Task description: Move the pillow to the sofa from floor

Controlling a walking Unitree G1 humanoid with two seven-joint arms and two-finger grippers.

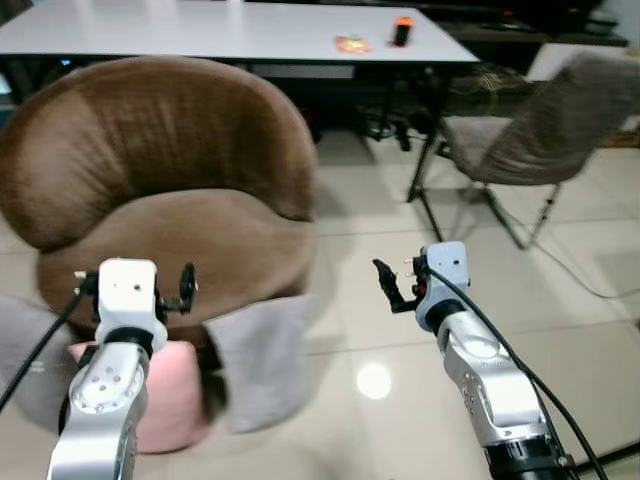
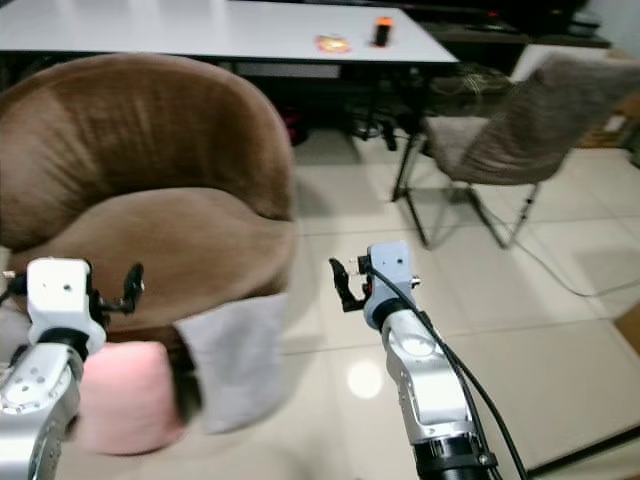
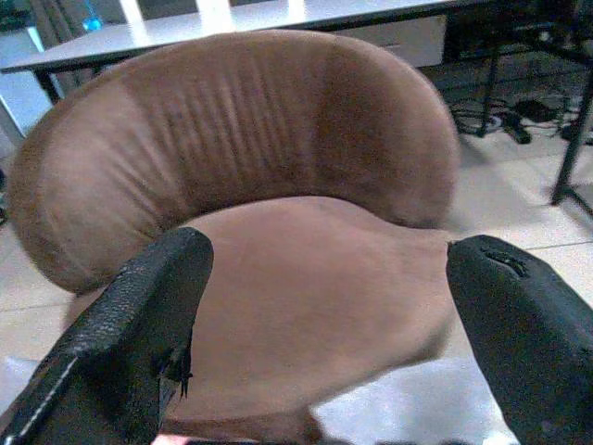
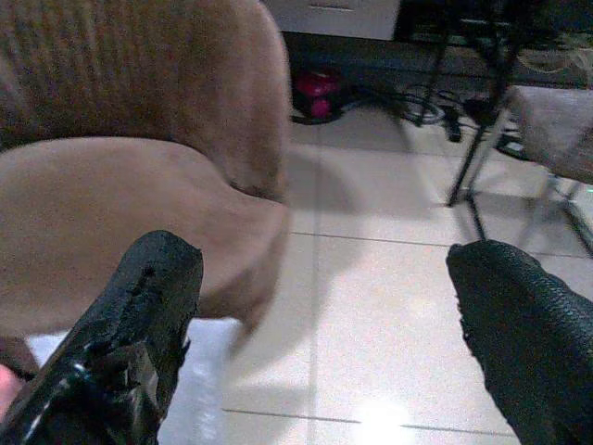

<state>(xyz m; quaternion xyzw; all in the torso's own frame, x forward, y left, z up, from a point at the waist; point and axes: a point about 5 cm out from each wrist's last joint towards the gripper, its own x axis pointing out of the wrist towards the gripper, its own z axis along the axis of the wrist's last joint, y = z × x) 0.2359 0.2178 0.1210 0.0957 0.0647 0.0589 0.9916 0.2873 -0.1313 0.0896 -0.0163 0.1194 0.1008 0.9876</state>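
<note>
A round brown sofa (image 1: 160,190) with a curved back stands on the left of the scene, its seat bare. On the tiled floor (image 1: 400,340) at its near edge lie the pillows: a pink pillow (image 1: 165,395) low on the left, partly hidden behind the robot's left arm, and a grey pillow (image 1: 262,358) just to its right, leaning against the sofa's front. A further patch of grey fabric (image 1: 25,350) shows at the far left edge, cut off by the frame, so what it is cannot be told.

The left gripper (image 3: 324,315) is raised in front of the sofa seat, above the pink pillow, its two black fingers (image 3: 148,324) spread wide with nothing between them. The right gripper (image 4: 324,324) is held over bare tiles to the right of the sofa, also wide apart and empty; the grey pillow's corner lies near its left finger in the wrist view.

Farther back, a long white table (image 1: 230,30) spans the scene, carrying a small dark cup with an orange top (image 1: 402,30) and a flat orange item (image 1: 352,44). To the right stands a grey chair (image 1: 530,135) on thin metal legs, well apart from the sofa. Cables (image 1: 385,125) lie tangled under the table, and one cord (image 1: 580,275) trails across the tiles on the right. The views are slightly blurred.
</note>
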